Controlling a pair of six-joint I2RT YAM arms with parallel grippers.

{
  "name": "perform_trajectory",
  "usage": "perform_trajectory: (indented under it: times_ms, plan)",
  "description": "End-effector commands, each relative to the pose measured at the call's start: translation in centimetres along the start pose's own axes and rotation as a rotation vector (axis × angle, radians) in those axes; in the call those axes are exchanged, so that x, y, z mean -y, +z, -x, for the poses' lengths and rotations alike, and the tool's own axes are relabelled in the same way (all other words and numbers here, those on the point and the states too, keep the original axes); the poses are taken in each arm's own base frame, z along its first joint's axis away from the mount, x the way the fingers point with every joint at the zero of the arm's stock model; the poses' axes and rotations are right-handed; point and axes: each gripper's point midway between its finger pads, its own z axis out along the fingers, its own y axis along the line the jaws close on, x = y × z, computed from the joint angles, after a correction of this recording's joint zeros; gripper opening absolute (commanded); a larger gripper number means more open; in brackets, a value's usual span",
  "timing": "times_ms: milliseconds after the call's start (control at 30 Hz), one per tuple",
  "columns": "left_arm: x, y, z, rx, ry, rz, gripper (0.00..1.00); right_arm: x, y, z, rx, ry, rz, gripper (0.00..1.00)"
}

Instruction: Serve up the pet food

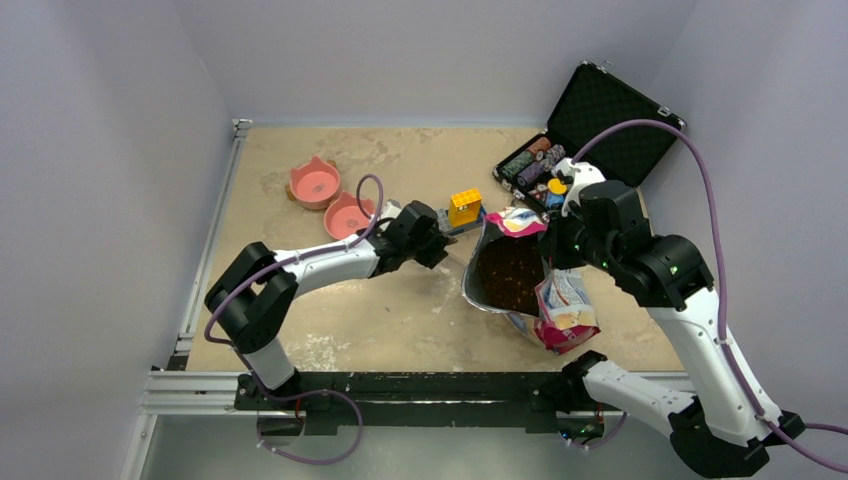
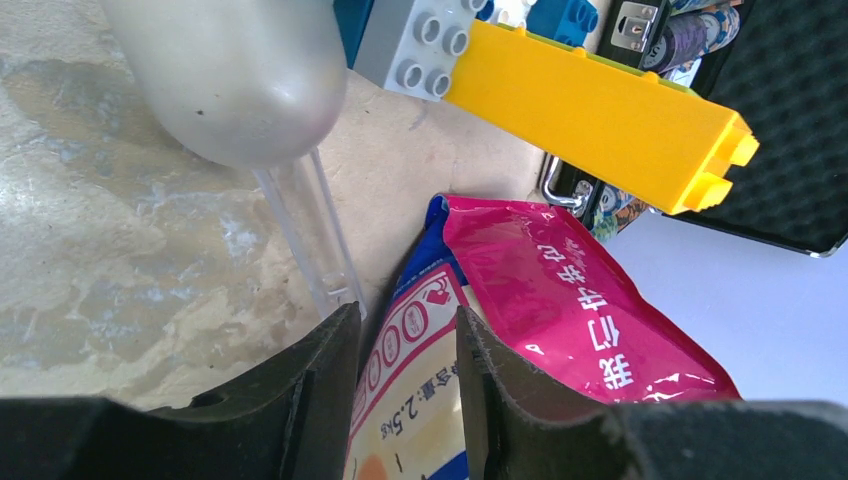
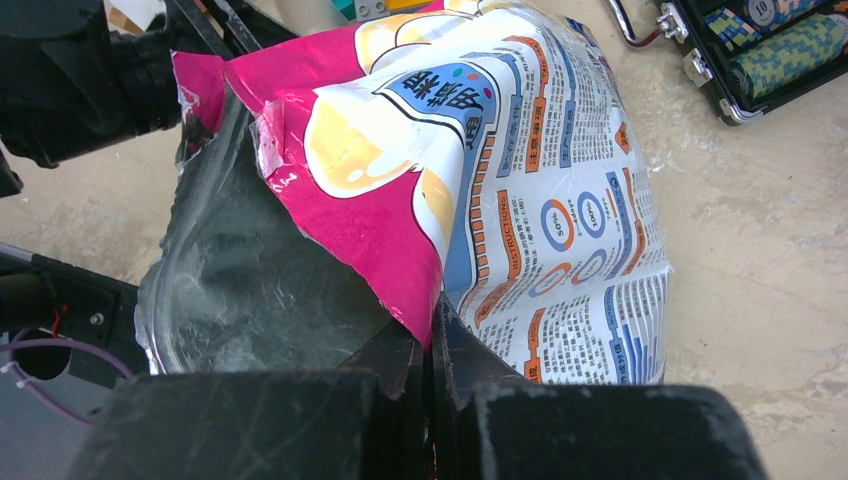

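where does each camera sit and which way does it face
top external: above and behind the bases, looking down on the table; left arm and right arm show.
left wrist: on the left arm, looking past the left gripper at the bag and yellow brick.
right wrist: on the right arm, looking along the right gripper, shut on the bag's rim, toward the chip case.
shared: all three show the bag and chip case.

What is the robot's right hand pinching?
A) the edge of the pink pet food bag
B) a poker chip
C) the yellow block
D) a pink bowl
A: in the right wrist view, the right hand is closed on the pink top edge of the pet food bag, right at the bag's open mouth.
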Motion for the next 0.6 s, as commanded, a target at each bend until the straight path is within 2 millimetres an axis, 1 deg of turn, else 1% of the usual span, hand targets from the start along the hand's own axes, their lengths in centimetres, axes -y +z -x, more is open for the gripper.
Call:
perform_trajectory:
  times_ms: [0, 167, 200, 233, 333, 433, 567]
  plan:
    - [-1.4, -0.2, 0.4, 0.022, 0.052, 0.126, 0.44, -1.4, -1.9, 1.7, 0.095, 0.018, 0.08, 0.0]
    - [-1.7, 0.8, 0.2, 0.023, 0.046, 0.176, 0.43, -1.2, -2.2, 1.8, 0.101, 0.02, 0.076, 0.0]
    - [-1.3, 1.1, 0.2, 0.025, 0.051, 0.18, 0.43, -1.2, -2.2, 1.8, 0.101, 0.021, 0.076, 0.0]
    - [-1.6, 1.5, 0.2, 0.026, 0.053, 0.194, 0.42, -1.2, -2.2, 1.8, 0.1, 0.021, 0.076, 0.0]
    - [-1.6, 2.9, -0.1, 0.021, 0.053, 0.194, 0.41, -1.3, -2.2, 1.8, 0.099, 0.023, 0.077, 0.0]
    - [-2.1, 3.9, -0.5, 0.009, 0.048, 0.21, 0.41, -1.3, -2.3, 1.9, 0.102, 0.025, 0.076, 0.0]
    - [-2.6, 4.2, -0.5, 0.007, 0.061, 0.225, 0.39, -1.1, -2.4, 1.8, 0.099, 0.026, 0.07, 0.0]
